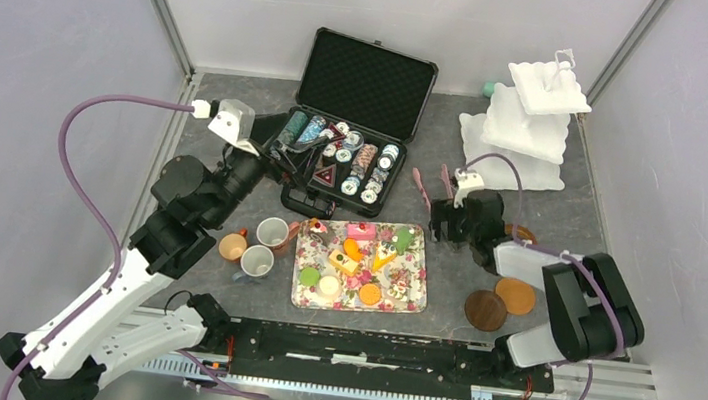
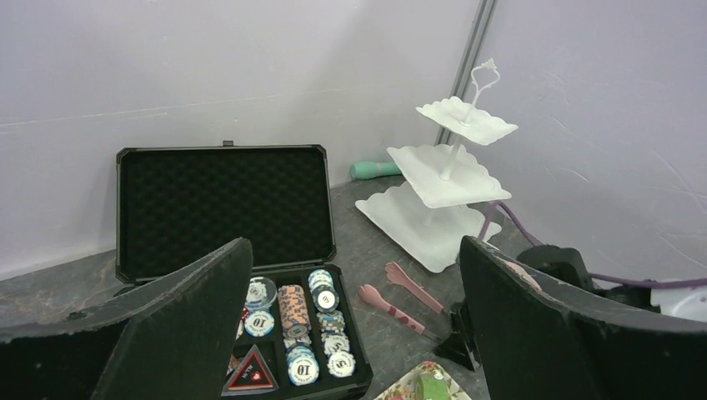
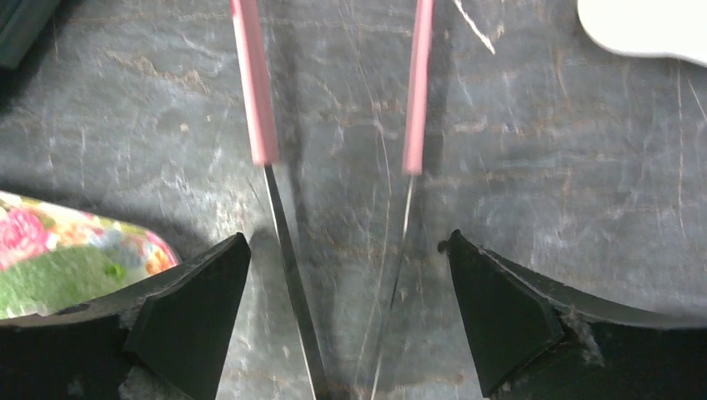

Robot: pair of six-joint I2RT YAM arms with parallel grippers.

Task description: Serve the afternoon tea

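Toy cakes point(image 1: 352, 251) are set on the floral tray point(image 1: 416, 301); left fingers point(image 2: 167, 333) are spread empty, right fingers point(image 3: 192, 308) are opened wide astride pink tongs point(image 3: 254, 83).

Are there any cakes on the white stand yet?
No, every tier of the white stand is bare; the cakes sit on the flowery tray.

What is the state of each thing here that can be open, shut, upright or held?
Chip case: open, lid up.
Tiered stand: upright.
Tongs: lying on the table, arms apart, not gripped.
Left gripper: open, holding nothing.
Right gripper: open, one finger on each side of the tongs.
Mugs: upright, beside the tray.
Cakes: on the tray.
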